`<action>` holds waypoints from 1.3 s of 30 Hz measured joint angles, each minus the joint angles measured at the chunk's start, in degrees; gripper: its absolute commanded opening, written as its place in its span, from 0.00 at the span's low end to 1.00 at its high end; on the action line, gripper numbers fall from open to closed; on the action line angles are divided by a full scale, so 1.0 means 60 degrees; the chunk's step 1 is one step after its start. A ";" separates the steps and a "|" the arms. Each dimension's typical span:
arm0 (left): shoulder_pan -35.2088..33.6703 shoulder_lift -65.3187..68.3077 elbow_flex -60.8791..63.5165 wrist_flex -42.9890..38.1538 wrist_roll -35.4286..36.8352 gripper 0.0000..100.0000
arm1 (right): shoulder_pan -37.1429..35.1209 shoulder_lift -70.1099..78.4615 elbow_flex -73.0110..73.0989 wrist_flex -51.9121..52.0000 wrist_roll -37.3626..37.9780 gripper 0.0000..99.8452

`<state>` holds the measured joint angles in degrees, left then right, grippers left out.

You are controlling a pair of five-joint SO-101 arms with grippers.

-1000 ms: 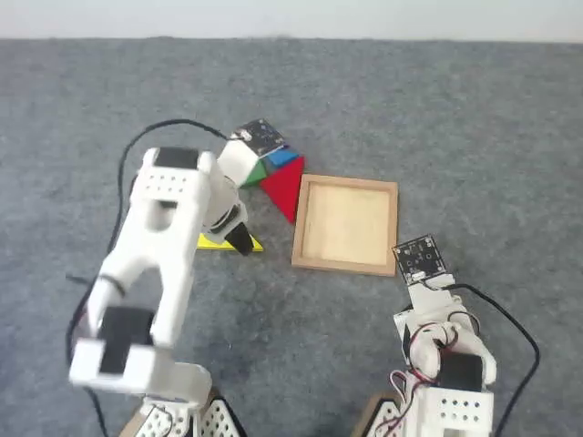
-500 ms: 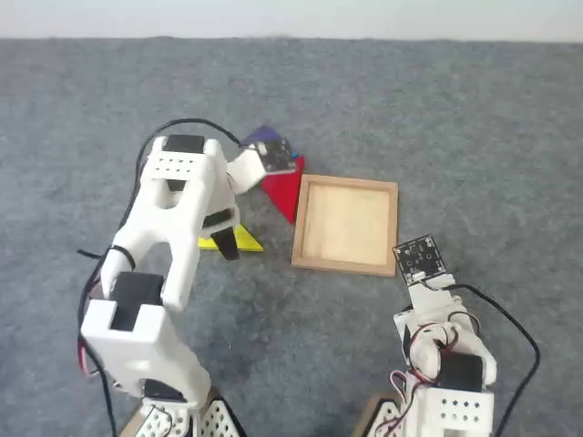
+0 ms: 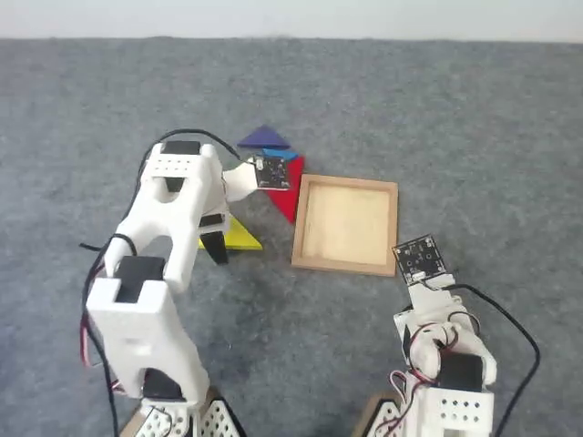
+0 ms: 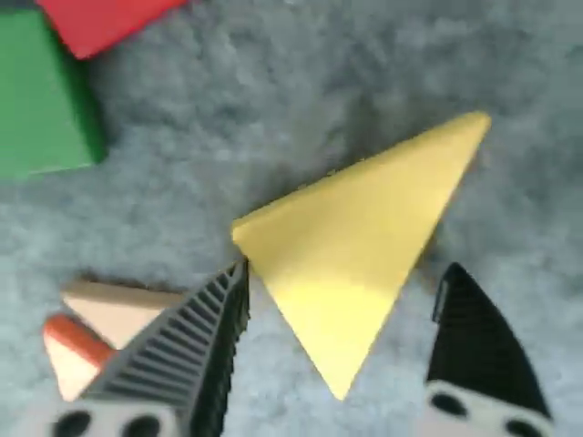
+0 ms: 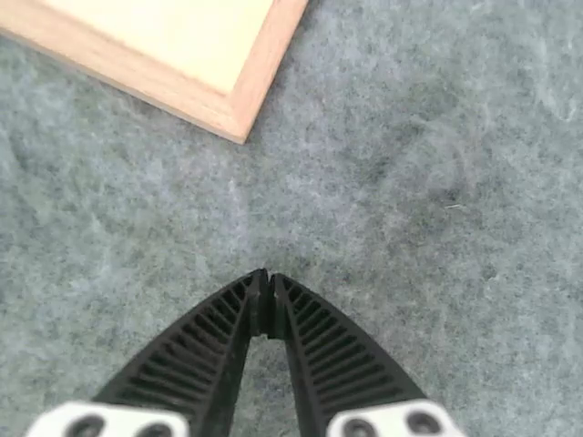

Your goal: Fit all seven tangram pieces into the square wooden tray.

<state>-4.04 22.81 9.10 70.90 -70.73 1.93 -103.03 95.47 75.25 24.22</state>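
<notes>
**Yellow triangle sits between my open left fingers**

My left fingers [image 4: 344, 273] are spread wide with nothing in them, one on each side of the yellow triangle [image 4: 364, 255], which lies flat on the table [image 3: 474, 118]. In the left wrist view, 1 of its corners points back toward my palm and its longest edge runs away along 1 finger. The other finger's tip is just beside a short edge. I cannot tell whether it is touching. I judge that closing would catch the piece across its narrower end, and it could twist as the tips meet slanted edges.

The tray [image 3: 344, 266] holds no pieces and lies beyond the triangle on the side of my right arm, with bare table between them. My right fingers [image 5: 267, 291] are closed on nothing, near a tray [image 5: 246, 91] corner, so the left is far nearer this piece.

In the high view my left arm [image 3: 168, 228] covers part of the cluster. Beside it are a green piece [image 4: 41, 96], a dark blue triangle [image 3: 264, 138] and a pale piece with an orange edge [image 4: 100, 314] that I cannot make out well, so I cannot count all 7.
</notes>
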 measured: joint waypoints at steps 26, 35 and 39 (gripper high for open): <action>0.0513 0.0293 -0.0484 -0.0381 -0.0410 0.32 | 0.0000 0.0000 0.0000 0.0000 0.0000 0.01; -0.0059 0.0454 -0.0484 -0.0381 -0.0571 0.31 | 0.0000 0.0000 0.0000 0.0000 0.0000 0.01; -0.0088 0.0718 -0.0527 -0.0381 -0.0630 0.31 | 0.0000 0.0000 0.0000 0.0000 0.0000 0.01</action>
<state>-4.57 27.12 5.93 68.62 -74.51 1.93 -103.03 95.47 75.25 24.22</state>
